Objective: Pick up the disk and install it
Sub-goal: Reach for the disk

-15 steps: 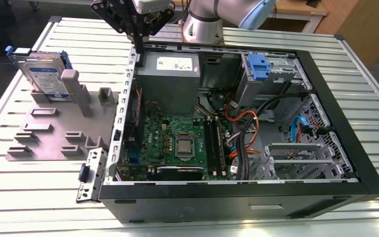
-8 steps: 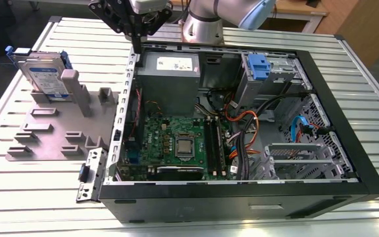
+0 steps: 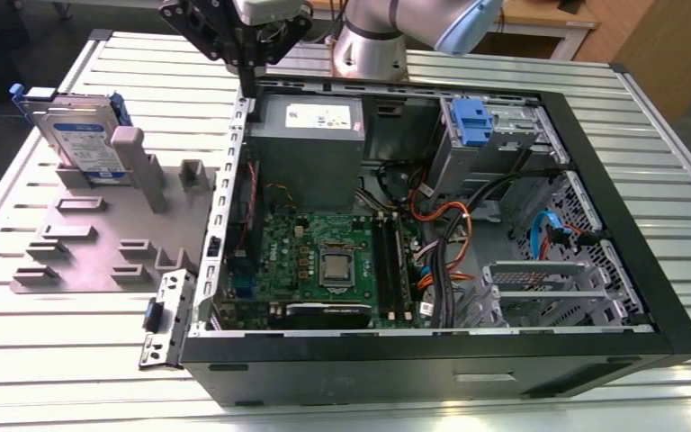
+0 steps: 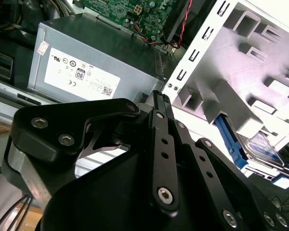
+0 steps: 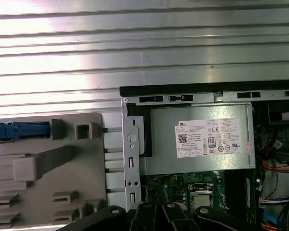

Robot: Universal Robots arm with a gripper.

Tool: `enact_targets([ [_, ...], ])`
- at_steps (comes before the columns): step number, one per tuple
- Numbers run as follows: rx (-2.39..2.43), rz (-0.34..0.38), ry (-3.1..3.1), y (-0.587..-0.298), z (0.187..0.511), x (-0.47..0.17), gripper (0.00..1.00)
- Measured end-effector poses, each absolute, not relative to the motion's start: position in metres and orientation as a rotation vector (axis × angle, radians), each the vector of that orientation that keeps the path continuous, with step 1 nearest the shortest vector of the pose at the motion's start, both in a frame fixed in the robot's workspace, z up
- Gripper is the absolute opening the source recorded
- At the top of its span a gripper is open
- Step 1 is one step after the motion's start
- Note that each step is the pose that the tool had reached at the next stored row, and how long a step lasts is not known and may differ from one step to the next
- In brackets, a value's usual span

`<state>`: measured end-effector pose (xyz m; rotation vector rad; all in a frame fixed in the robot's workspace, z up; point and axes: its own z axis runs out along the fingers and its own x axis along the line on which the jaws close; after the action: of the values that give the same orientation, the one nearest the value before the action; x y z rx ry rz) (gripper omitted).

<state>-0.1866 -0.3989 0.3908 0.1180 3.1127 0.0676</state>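
The disk (image 3: 82, 139) stands on edge in a slot at the far corner of a grey fixture plate (image 3: 94, 238), on the exterior view's left. It is silver with a blue-and-white label and a blue bracket. The second wrist view catches its label and blue edge (image 4: 260, 144), and the first wrist view catches its blue bracket (image 5: 19, 131) from above. My black gripper (image 3: 247, 88) hangs over the open computer case's rear corner, between the disk and the power-supply box. Its fingers (image 4: 159, 103) are pressed together with nothing between them, well apart from the disk.
The open computer case (image 3: 442, 346) lies on the slatted metal table (image 3: 669, 144). Inside are the grey power-supply box (image 3: 309, 135), a green motherboard (image 3: 321, 261), loose cables and a drive bay with a blue clip (image 3: 471, 121). Grey posts rise from the fixture plate.
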Motion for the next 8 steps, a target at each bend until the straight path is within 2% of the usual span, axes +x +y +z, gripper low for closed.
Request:
enact_targets([
  [8,0.118,0.068,3.115,-0.3989,0.3903,-0.1889,0.11],
])
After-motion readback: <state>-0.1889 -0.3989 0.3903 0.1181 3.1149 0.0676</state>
